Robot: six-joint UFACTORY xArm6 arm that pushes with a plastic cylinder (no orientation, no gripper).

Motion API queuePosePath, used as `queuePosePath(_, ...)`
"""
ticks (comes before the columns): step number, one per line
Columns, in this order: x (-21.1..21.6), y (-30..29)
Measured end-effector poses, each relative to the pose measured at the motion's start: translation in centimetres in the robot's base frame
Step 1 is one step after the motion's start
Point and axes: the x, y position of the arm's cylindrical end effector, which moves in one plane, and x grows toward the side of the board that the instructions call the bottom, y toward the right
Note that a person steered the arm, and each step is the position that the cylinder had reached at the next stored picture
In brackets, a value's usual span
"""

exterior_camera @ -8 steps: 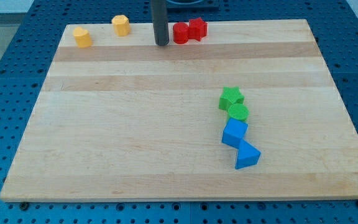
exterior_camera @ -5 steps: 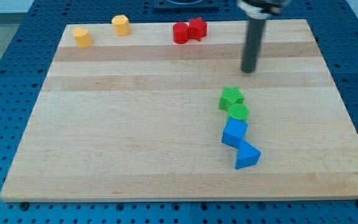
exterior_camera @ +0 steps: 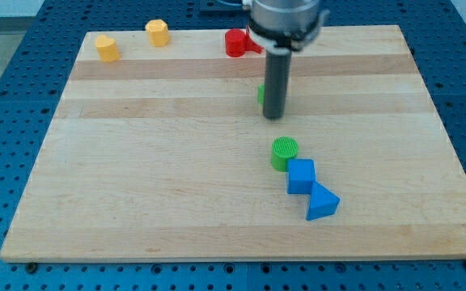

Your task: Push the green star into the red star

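My tip (exterior_camera: pixel 274 115) rests on the board just right of its centre, in the upper half. The green star (exterior_camera: pixel 261 94) sits right behind the rod, and only a sliver of it shows at the rod's left edge. The red star is partly hidden behind the arm at the view's top. A red block (exterior_camera: pixel 235 42) beside it shows at the top edge, well above the green star.
A green cylinder (exterior_camera: pixel 284 153), a blue cube (exterior_camera: pixel 301 176) and a blue triangular block (exterior_camera: pixel 322 202) form a chain below my tip. Two yellow blocks (exterior_camera: pixel 107 48) (exterior_camera: pixel 158 32) sit at the top left. The wooden board (exterior_camera: pixel 136 178) lies on a blue pegboard.
My tip swung from the top edge out to the right, then came back left. The green star moved up and left. The green cylinder and blue cube shifted slightly left.
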Motion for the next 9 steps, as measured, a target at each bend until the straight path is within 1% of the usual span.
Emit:
queuePosePath(2, -0.7, 0.0)
queuePosePath(3, -4.0, -0.3)
queuePosePath(4, -2.6, -0.6)
queuePosePath(5, -2.5, -1.9)
queuePosePath(6, -3.9, -1.1)
queuePosePath(7, -3.3, 0.8)
queuePosePath(8, -4.2, 2.1)
queuePosePath(9, -7.2, 1.9)
